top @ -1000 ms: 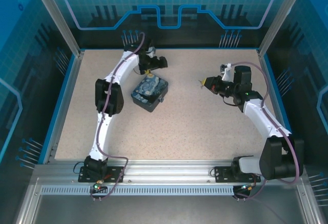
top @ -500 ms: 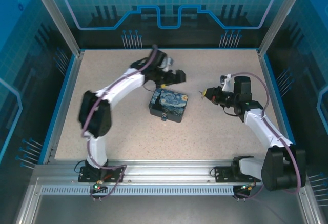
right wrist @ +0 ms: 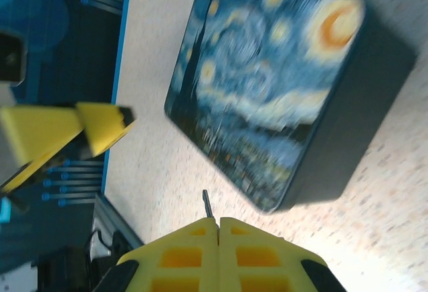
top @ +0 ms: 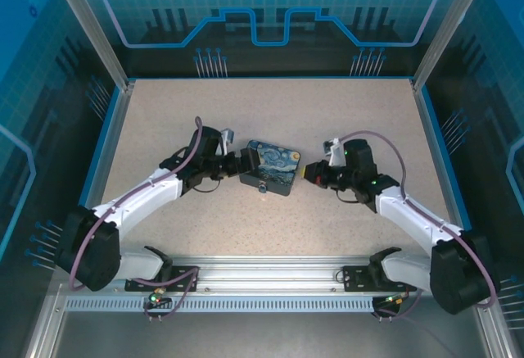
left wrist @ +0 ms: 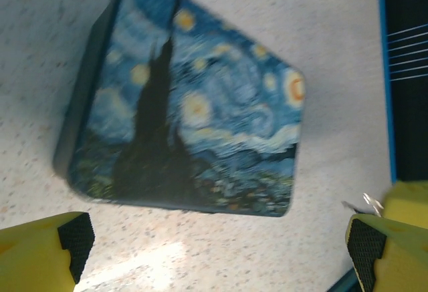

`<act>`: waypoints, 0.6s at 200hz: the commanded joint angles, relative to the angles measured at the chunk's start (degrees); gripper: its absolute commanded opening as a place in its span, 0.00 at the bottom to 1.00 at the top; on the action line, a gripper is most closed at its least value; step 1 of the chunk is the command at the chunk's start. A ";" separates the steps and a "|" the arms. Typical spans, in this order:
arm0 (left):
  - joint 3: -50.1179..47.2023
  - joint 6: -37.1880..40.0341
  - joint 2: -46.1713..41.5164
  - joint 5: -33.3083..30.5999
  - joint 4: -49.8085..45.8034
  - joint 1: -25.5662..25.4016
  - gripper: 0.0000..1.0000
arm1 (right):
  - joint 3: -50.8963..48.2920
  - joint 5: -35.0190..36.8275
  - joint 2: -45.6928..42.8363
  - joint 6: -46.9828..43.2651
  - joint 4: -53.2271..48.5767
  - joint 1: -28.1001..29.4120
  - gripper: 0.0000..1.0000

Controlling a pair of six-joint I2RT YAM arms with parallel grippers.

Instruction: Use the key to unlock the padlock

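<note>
Left pincer (top: 236,164) is standing wide open, gripping nothing. It is sitting well above the desk (top: 344,112), just beside the left side of the box (top: 272,166), jaws facing it. In the left wrist view its yellow fingers (left wrist: 40,252) with black pads are sitting in the bottom corners. The box is lying ahead of them with a strip of bare desk in between, so there is no contact there.

Right pincer (top: 309,174) is closed and pinching the key (right wrist: 208,204). In the right wrist view the yellow fingertips are pressing together, and a thin dark sliver is sticking out from between them. The key tip is pointing at the desk just short of the box's corner, near it but apart. This pincer is hovering just off the box's right side, so the box is lying between the two pincers.

The box is lying flat at about the middle of the desk, lid up, swirly night-sky print showing, slightly turned against the desk edges.

The padlock (top: 260,185) is showing as a tiny dark bit on the box side facing the near edge of the desk. It is too small to tell whether its shackle is shut or how it is hanging. Both wrist views are blurring a little.
</note>
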 commanded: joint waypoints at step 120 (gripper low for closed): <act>-0.42 -1.97 -1.02 -1.66 6.80 0.47 0.99 | 3.19 -0.99 19.57 -0.80 9.76 7.43 0.00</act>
